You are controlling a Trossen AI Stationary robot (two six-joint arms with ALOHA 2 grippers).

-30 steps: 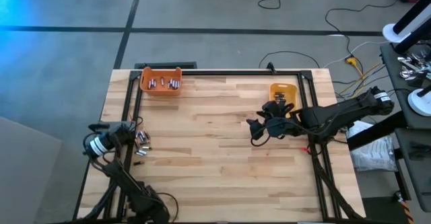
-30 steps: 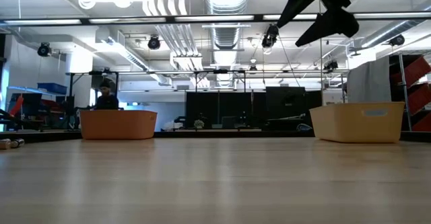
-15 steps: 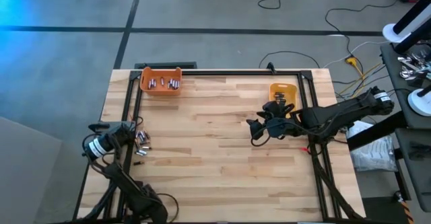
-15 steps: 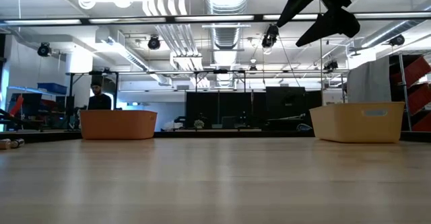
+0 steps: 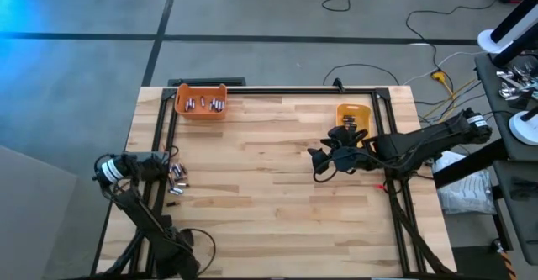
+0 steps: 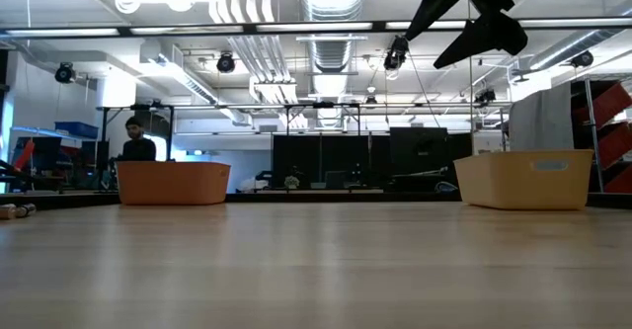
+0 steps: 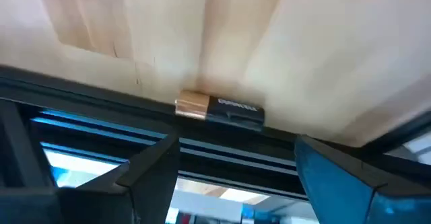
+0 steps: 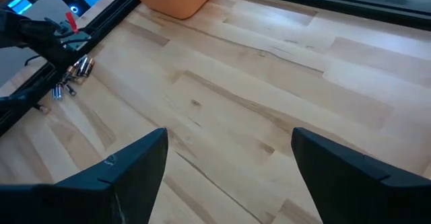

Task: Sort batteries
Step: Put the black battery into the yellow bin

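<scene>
A loose cluster of batteries [image 5: 177, 176] lies on the wooden table next to the black rail at its left side. My left gripper [image 5: 158, 166] hangs open just left of them. In its wrist view one dark battery with a copper end [image 7: 219, 109] lies along the rail, ahead of the open fingers [image 7: 232, 180]. More batteries lie in the orange bin [image 5: 200, 102] at the far left and in the yellow bin [image 5: 353, 116] at the far right. My right gripper [image 5: 314, 166] is open in the air near the yellow bin, with nothing between its fingers [image 8: 225, 163].
A black frame rail [image 5: 165, 137] runs around the tabletop. The orange bin [image 6: 173, 183] and the yellow bin [image 6: 523, 179] stand at the far edge. Bare wood lies between the two arms [image 5: 252, 179]. A person [image 6: 133, 143] is in the room behind.
My left arm has drawn back toward the table's left edge and risen a little, with its wrist rolling; its gripper stays open. The batteries on the table have not moved. The person in the background has walked to the left.
</scene>
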